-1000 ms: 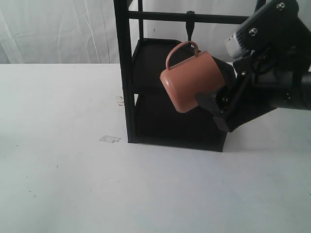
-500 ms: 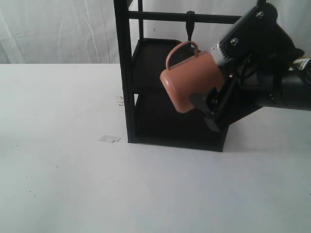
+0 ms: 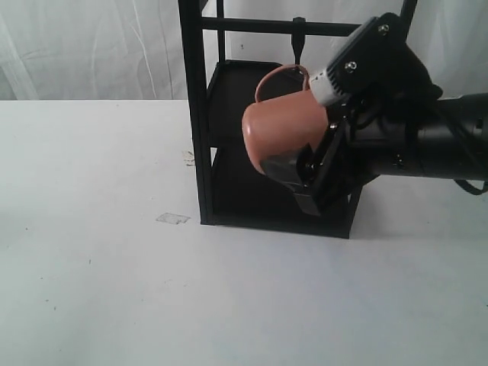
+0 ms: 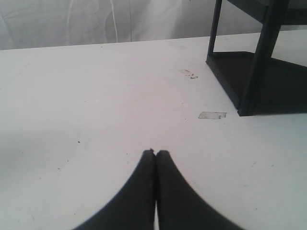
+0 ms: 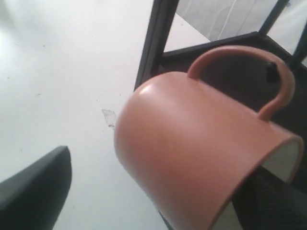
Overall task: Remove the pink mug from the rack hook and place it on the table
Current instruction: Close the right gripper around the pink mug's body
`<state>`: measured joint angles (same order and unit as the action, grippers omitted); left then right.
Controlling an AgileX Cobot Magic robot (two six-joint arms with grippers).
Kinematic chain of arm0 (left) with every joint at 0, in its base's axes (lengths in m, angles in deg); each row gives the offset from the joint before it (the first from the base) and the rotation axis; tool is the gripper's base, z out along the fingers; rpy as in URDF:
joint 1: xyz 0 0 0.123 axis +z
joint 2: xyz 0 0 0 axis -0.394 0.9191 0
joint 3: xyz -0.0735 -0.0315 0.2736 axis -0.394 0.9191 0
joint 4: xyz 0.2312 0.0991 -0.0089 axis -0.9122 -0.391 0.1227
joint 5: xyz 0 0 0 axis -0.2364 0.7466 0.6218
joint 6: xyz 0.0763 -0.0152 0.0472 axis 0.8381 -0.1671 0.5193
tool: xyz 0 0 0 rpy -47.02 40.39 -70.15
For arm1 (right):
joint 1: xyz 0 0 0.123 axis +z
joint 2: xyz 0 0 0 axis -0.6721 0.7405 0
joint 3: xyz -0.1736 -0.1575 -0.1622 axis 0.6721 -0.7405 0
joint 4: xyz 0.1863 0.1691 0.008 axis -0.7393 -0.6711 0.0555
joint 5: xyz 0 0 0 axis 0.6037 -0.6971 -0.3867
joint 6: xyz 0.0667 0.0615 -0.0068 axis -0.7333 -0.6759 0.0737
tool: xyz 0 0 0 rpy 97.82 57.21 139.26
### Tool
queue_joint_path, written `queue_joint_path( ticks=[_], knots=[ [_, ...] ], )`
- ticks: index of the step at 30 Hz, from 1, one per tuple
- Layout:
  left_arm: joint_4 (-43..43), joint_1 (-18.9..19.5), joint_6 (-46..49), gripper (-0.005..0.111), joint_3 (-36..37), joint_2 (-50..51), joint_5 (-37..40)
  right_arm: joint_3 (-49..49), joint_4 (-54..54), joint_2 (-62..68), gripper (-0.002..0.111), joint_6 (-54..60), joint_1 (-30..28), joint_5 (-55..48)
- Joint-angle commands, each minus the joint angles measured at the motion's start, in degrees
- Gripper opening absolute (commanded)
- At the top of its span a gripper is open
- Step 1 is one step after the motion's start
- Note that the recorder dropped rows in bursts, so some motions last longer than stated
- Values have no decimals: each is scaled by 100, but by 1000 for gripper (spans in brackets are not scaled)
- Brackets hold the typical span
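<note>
The white table (image 3: pixel 99 290) fills the near ground, bare but for small scuffs and a scrap of clear tape (image 3: pixel 173 219) lying just left of the rack's near foot. The left gripper (image 4: pixel 155 154) appears only in its own wrist view. It is held level, well above the tabletop, with its two fingers pressed together on nothing, the tape and the rack's base farther off.

Behind the tape stands the tall black rack (image 3: pixel 197 114). The pink mug (image 3: pixel 280 131) hangs in front of its shelves, tipped over with its base toward the left and its cream inside facing right. Its loop handle is uppermost and still over the rack hook (image 3: pixel 298 44), which drops from the top crossbar.

The right gripper (image 5: pixel 165 172) reaches in from the right with its jaws spread either side of the mug. One finger (image 5: pixel 36 194) stands clear of the base; the other (image 5: pixel 271 199) sits dark right at the rim — contact there is unclear. A white curtain (image 3: pixel 91 46) closes the far side.
</note>
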<state>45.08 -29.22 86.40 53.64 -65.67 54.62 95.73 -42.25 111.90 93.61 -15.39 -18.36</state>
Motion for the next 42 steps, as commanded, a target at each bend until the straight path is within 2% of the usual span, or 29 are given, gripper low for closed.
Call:
queue_joint_path(
  ticks=[1, 5, 8, 14, 18, 30, 36, 40, 42],
  knots=[
    [10, 18, -34, 0, 24, -26, 26, 44, -398, 9, 82, 329, 7, 179],
    [10, 18, -34, 0, 24, -26, 26, 44, -398, 9, 81, 329, 7, -79],
    [10, 18, -34, 0, 24, -26, 26, 44, -398, 9, 77, 329, 7, -69],
    [10, 18, -34, 0, 24, -26, 26, 44, -478, 316, 77, 394, 7, -121],
    [10, 18, -34, 0, 24, -26, 26, 89, -980, 552, 77, 901, 7, 30],
    [10, 18, -34, 0, 24, -26, 26, 475, -1031, 990, 75, 889, 7, -153],
    [10, 18, -34, 0, 24, -26, 26, 475, -1111, 1017, 57, 889, 7, -54],
    [10, 18, -34, 0, 24, -26, 26, 475, -1168, 1017, 31, 889, 7, 220],
    [10, 18, -34, 0, 24, -26, 26, 475, -1262, 1017, 22, 889, 7, 341]
  ],
)
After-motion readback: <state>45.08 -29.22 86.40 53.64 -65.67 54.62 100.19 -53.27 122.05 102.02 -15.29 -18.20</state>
